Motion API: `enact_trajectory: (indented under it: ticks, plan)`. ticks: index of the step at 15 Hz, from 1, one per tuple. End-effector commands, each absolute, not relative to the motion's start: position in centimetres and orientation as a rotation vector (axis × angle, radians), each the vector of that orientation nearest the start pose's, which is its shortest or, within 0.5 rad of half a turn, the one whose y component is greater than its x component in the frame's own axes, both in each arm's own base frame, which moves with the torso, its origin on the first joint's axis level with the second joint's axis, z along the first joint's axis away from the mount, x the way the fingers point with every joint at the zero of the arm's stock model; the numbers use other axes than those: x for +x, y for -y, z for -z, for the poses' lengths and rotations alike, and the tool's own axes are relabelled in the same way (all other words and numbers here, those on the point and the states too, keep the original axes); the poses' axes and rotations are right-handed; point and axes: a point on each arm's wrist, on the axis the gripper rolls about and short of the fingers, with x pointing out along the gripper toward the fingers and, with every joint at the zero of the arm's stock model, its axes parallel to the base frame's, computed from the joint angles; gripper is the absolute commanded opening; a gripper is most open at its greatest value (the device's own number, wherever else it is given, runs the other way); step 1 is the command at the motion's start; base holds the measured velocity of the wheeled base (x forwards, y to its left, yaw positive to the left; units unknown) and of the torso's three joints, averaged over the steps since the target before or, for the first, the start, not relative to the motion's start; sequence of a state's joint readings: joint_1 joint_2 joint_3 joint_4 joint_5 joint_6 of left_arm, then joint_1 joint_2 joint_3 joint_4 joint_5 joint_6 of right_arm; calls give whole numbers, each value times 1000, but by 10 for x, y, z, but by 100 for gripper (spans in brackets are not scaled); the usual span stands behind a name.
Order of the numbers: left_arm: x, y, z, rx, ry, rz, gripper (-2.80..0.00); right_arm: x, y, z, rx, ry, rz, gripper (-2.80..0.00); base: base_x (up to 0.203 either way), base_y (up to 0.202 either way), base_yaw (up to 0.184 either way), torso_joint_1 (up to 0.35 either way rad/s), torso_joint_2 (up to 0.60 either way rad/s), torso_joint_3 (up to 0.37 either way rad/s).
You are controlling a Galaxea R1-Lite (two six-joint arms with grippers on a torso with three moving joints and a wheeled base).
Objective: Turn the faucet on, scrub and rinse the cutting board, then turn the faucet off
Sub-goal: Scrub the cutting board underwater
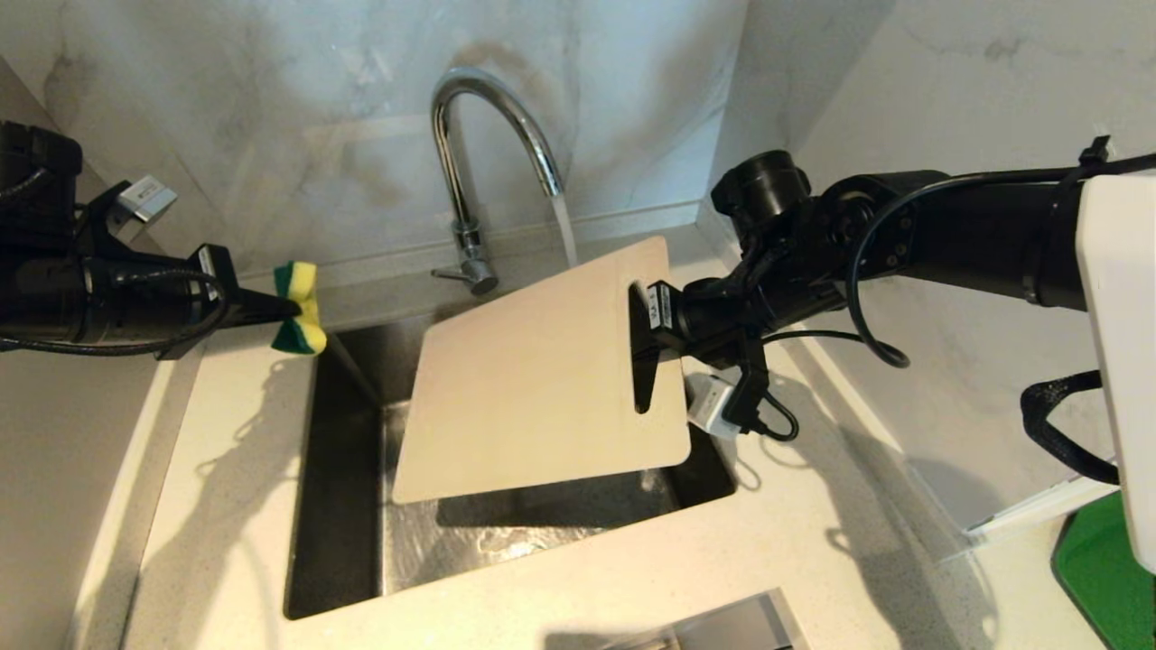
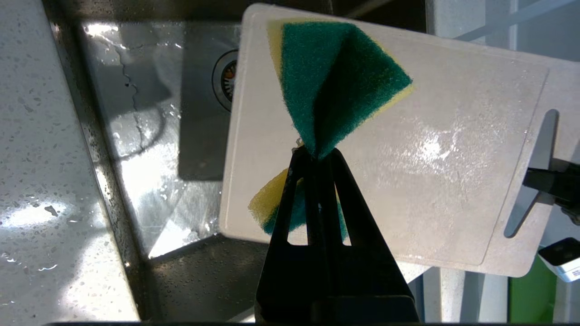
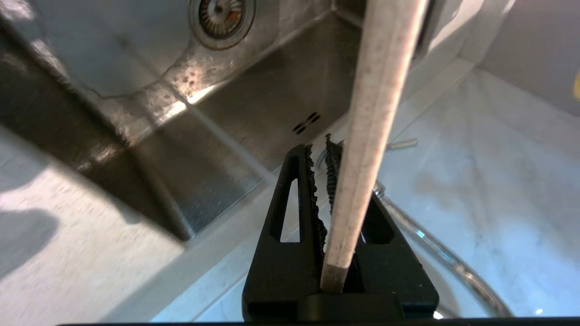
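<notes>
Setting: marble-look wall behind pale table (image 1: 226,506), steel sink (image 1: 343,506) at frame centre.
Faucet (image 1: 470,153): upper centre, water running onto cutting board's far edge.
Cutting board (image 1: 533,370): tilted above sink — right end effector (image 1: 643,348) clamps its right edge.
Left end effector (image 1: 275,307): left of frame, pinching green-yellow sponge (image 1: 300,307) — apart from board.

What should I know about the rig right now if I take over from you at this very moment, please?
Left hand: shut on the sponge, held off the board, over the counter left of the sink.
Right hand: shut on the cutting board, tilted over the sink.
Faucet: on; water falls at the board's far edge.
Done: water on, board wet.
Left: finish any scrubbing and rinsing, then turn the water off.
</notes>
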State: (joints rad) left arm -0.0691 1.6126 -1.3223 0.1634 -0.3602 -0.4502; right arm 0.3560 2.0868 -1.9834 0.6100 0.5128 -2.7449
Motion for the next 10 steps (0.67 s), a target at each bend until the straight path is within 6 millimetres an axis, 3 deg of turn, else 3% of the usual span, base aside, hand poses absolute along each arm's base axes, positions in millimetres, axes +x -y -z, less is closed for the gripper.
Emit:
enact_trajectory:
  ticks: [1, 10]
  plan:
    - [291, 28, -278, -506, -541, 315, -280, 379, -153, -251, -2339, 914, -1152, -280, 0, 0, 0, 0, 0, 0]
    - [290, 28, -279, -506, -537, 314, -280, 396, -151, -242, -2364, 911, -1087, -280, 0, 0, 0, 0, 0, 0]
